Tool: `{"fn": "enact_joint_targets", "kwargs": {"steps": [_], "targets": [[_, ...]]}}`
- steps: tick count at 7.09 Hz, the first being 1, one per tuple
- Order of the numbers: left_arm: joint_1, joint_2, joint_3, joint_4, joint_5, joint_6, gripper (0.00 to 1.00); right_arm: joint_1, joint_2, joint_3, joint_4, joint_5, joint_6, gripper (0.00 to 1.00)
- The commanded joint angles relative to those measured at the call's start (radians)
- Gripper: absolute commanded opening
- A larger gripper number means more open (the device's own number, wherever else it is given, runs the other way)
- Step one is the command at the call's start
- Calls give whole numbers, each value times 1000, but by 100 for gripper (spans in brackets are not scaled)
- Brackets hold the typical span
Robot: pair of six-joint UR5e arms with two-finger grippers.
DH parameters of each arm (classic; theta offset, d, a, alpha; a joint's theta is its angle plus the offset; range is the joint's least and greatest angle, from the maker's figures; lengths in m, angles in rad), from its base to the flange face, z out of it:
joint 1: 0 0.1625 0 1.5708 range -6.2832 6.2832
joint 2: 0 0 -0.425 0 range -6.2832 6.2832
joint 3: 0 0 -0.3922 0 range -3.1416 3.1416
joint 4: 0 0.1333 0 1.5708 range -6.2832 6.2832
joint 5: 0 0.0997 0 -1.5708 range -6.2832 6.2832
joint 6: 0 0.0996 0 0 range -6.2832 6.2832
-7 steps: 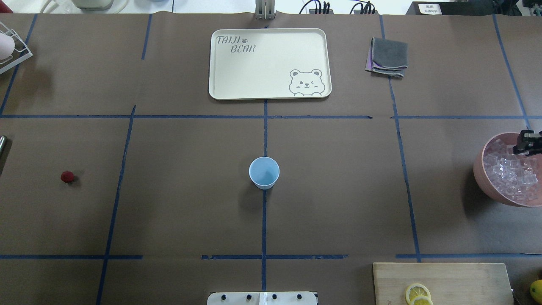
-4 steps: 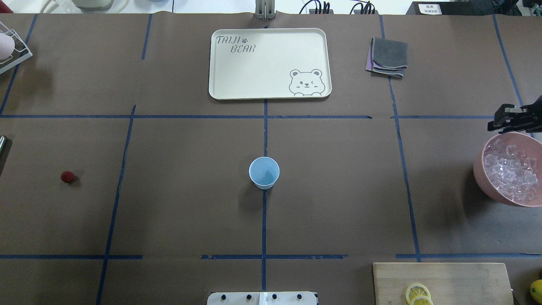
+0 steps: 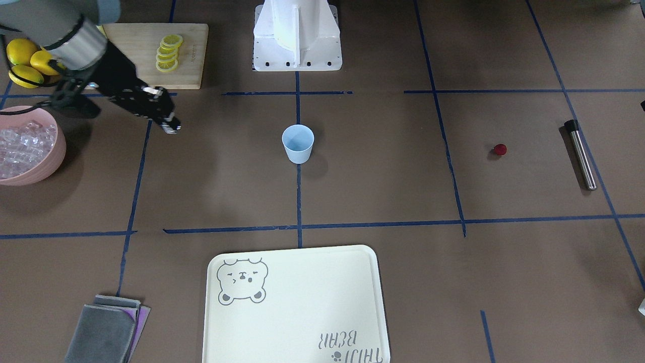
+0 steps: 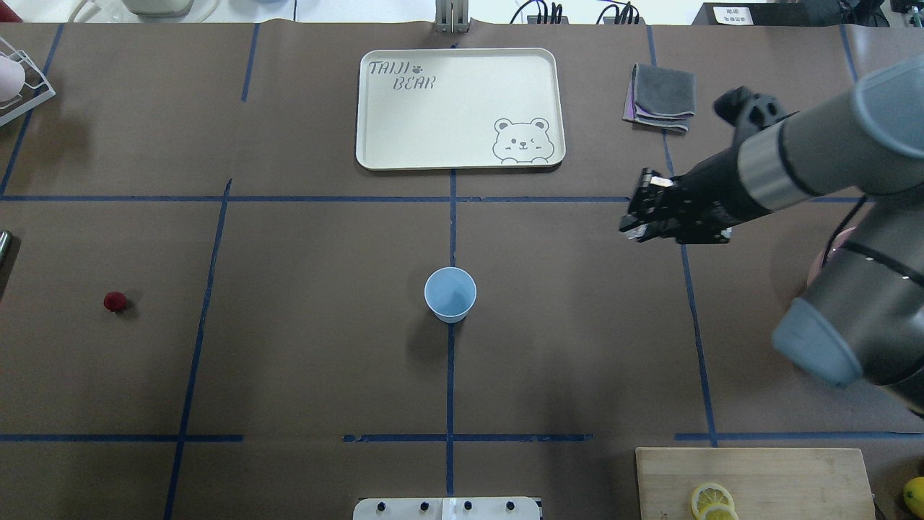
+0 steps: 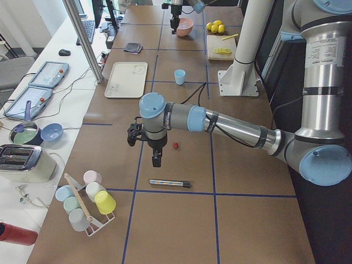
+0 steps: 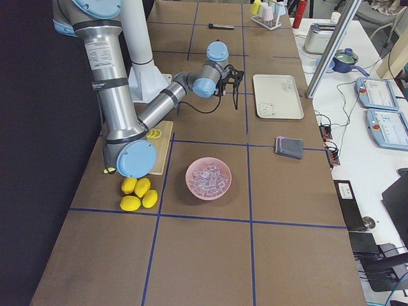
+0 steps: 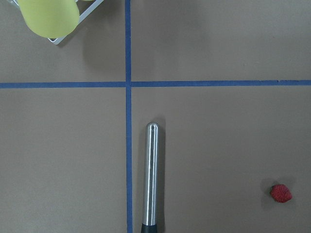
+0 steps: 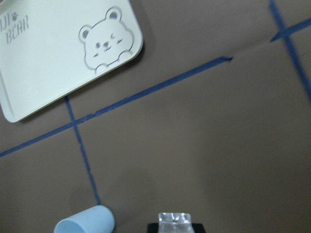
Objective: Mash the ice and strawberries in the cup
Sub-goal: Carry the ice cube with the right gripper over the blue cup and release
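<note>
now the right gripper (image 4: 634, 217) pinches ice (image 8: 175, 219) aloft, well apart from the cup (image 4: 450, 294); for the left gripper (image 5: 157, 160), open or shut, cannot tell.

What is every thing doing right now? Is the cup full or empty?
cup: upright, empty.
strawberry: lying on the table, not in the cup.
ice: piled in the pink bowl.
right pincer: shut on an ice cube, in the air.
left pincer: above the table; open or shut, cannot tell.
steel masher: lying flat, untouched.
tray: empty.
cloth: folded.
</note>
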State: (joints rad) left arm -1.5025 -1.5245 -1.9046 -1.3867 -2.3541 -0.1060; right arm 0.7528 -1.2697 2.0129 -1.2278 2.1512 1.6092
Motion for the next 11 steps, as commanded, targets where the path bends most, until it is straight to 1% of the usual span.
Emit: {"fn": "enact_joint_targets", "kwargs": {"steps": [1,2,4,5,6,7,8,10,11], "targets": [[-1,0,-5,0,-1,-1,100,-198,197,-115,1,-197,190,1],[1,0,-5,0,-1,-1,100,-257,251,-169,1,-280,224,1],[1,0,-5,0,-1,-3,100,-289,280,-209,2,-323,224,1],[1,0,-8,0,-16,-3,100,-291,292,-229,2,-323,224,3],[-1,1,-19,0,-30,-6,100,-291,294,-230,4,-323,222,14],[-1,1,-25,0,-30,-8,100,-291,294,-238,2,-326,221,85],[-1,1,-34,2,-31,-8,100,-291,302,-246,-1,-330,224,99],[1,0,-40,2,-33,-9,100,-271,300,-234,-1,-321,216,99],[-1,1,-42,2,-39,-11,100,-206,246,-196,1,-248,204,99]]}}
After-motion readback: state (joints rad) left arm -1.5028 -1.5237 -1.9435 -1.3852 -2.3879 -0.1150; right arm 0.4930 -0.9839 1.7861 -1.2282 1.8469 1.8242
